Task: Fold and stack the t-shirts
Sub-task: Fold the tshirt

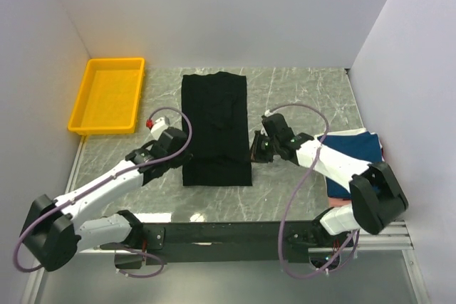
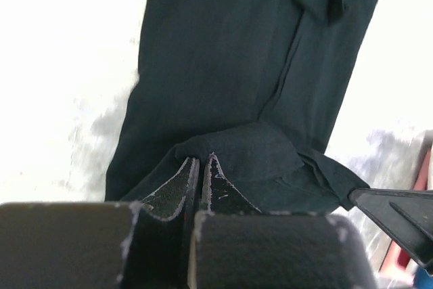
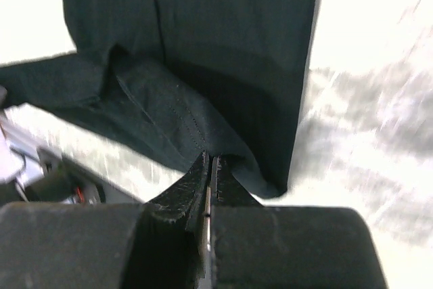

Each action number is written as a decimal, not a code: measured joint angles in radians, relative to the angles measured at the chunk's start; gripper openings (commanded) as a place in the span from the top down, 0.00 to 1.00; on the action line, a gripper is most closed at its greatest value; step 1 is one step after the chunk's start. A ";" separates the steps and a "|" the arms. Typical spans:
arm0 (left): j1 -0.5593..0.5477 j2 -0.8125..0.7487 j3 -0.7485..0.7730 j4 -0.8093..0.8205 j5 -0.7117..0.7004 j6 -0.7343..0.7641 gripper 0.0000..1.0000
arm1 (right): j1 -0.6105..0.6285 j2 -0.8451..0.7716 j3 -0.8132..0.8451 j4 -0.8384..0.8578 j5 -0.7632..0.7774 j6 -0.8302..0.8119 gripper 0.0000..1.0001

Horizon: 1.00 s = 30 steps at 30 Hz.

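The black t-shirt (image 1: 215,126) lies as a long folded strip on the marble table (image 1: 299,97), running from the back toward the front. My left gripper (image 1: 182,149) is shut on its near left edge; in the left wrist view the cloth (image 2: 243,86) bunches up over the closed fingertips (image 2: 201,162). My right gripper (image 1: 255,149) is shut on the near right edge, and in the right wrist view the hem (image 3: 169,113) lifts at the closed tips (image 3: 210,159). Folded navy (image 1: 350,149), white and pink tees are stacked at the right, under my right arm.
A yellow plastic tray (image 1: 107,95) sits at the back left corner. White walls close in the table on the left, back and right. A black rail (image 1: 235,234) runs along the near edge between the arm bases.
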 measured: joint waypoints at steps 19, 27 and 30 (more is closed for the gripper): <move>0.236 0.417 0.239 0.163 0.150 0.067 0.99 | -0.191 0.326 0.273 0.080 -0.052 -0.009 1.00; 0.281 0.563 0.359 0.146 0.161 0.079 0.99 | -0.245 0.450 0.397 0.093 -0.135 -0.011 1.00; 0.303 0.593 0.378 0.143 0.165 0.088 0.99 | -0.258 0.500 0.439 0.094 -0.160 -0.012 0.98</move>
